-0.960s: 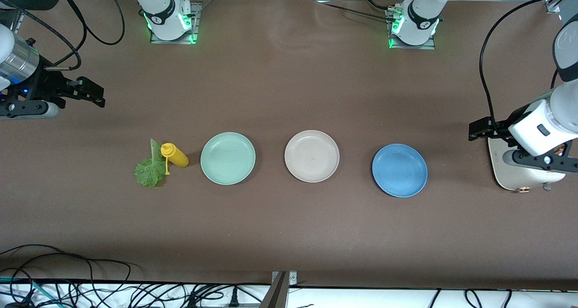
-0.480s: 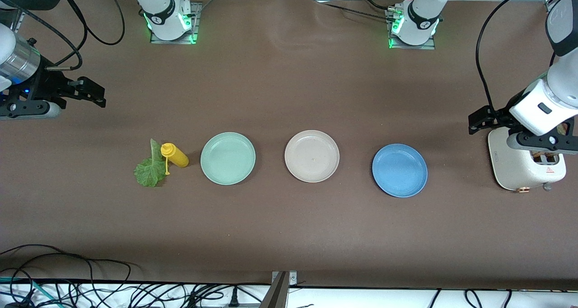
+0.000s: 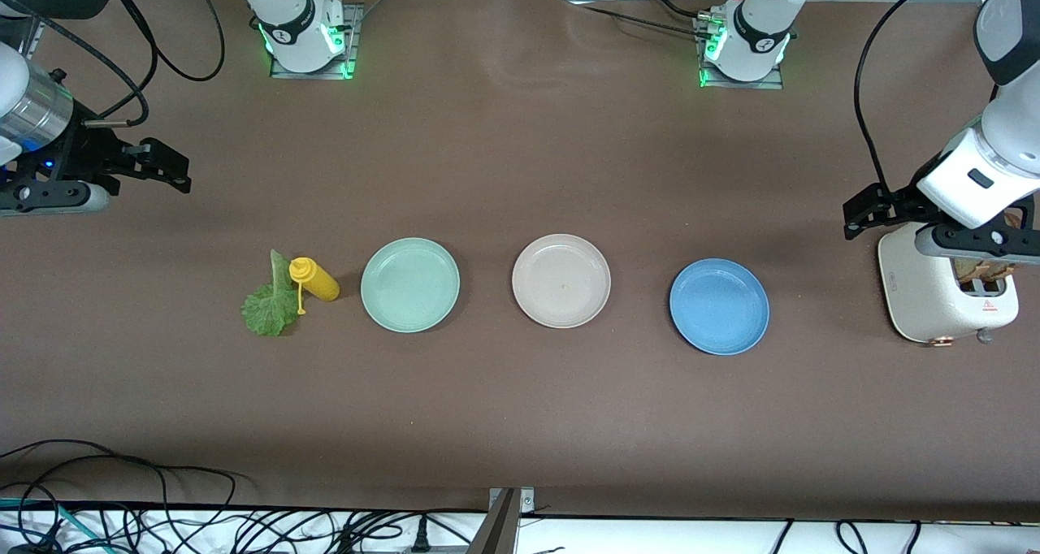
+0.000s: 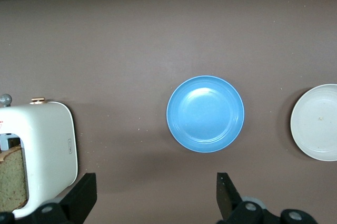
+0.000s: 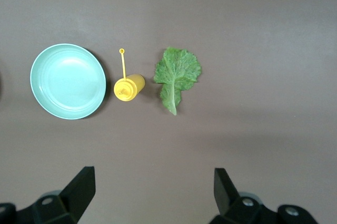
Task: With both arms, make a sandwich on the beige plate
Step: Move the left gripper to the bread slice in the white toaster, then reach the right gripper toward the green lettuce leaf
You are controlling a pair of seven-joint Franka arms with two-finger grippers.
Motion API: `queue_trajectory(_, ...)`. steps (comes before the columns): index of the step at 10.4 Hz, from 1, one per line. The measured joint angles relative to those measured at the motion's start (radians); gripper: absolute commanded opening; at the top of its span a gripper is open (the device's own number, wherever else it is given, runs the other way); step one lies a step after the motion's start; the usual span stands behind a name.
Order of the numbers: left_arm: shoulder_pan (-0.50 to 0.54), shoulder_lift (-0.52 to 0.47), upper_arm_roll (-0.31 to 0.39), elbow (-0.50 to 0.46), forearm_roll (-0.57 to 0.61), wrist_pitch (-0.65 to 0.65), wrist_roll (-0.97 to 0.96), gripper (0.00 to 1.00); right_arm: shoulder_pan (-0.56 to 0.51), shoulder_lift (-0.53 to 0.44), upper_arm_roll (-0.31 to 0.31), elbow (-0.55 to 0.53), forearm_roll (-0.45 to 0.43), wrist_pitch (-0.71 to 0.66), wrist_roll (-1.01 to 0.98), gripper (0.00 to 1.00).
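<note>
The beige plate (image 3: 561, 280) lies empty in the middle of the row of plates; its edge also shows in the left wrist view (image 4: 318, 124). A brown bread slice (image 3: 979, 271) stands in the white toaster (image 3: 918, 294), and shows in the left wrist view (image 4: 11, 176). The lettuce leaf (image 3: 266, 306) lies flat at the right arm's end, also in the right wrist view (image 5: 176, 74). My left gripper (image 3: 861, 213) is open and empty over the table by the toaster (image 4: 155, 182). My right gripper (image 3: 166, 170) is open and empty over bare table (image 5: 152, 179).
A yellow squeeze bottle (image 3: 315, 279) lies beside the lettuce. A mint-green plate (image 3: 409, 284) and a blue plate (image 3: 719, 306) flank the beige one. Cables run along the table's near edge.
My left arm has moved toward the robots' bases, uncovering part of the toaster's top and of the bread. The right arm has not moved.
</note>
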Motion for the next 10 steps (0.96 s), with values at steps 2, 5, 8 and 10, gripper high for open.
queue_trajectory(2, 0.0, -0.026, 0.0, -0.028, 0.0, 0.001, -0.013, 1.0, 0.0, 0.0, 0.0, 0.0, 0.0, 0.0, 0.0, 1.0)
queue_trajectory(5, 0.003, -0.052, -0.001, -0.03, -0.001, -0.029, -0.029, 1.0, 0.0, 0.0, 0.0, 0.0, 0.0, -0.001, 0.0, 1.0)
queue_trajectory(8, -0.003, -0.082, -0.056, -0.029, -0.002, -0.039, -0.07, 1.0, 0.0, 0.0, 0.0, 0.0, 0.0, 0.001, 0.0, 1.0)
queue_trajectory(10, -0.004, -0.084, -0.063, -0.029, -0.002, -0.039, -0.081, 1.0, 0.0, 0.0, 0.0, 0.001, 0.0, 0.001, 0.0, 1.0)
